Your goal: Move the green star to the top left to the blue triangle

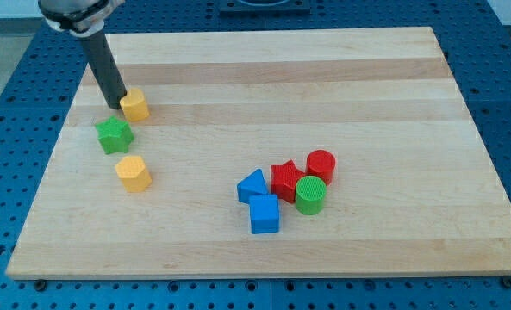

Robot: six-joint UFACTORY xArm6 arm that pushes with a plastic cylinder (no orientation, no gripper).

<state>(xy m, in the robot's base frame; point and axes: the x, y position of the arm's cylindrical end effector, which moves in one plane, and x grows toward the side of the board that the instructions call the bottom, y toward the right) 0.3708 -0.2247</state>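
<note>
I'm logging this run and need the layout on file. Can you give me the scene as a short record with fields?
surface: wooden board on a blue perforated table
my tip: at the view's upper left, just left of the upper yellow block, above the green star
lower yellow block: below the green star
blue triangle: at the left end of the cluster right of centre
blue cube: below the triangle
red star: right of the triangle
red cylinder
green cylinder
task state: star far from triangle
</note>
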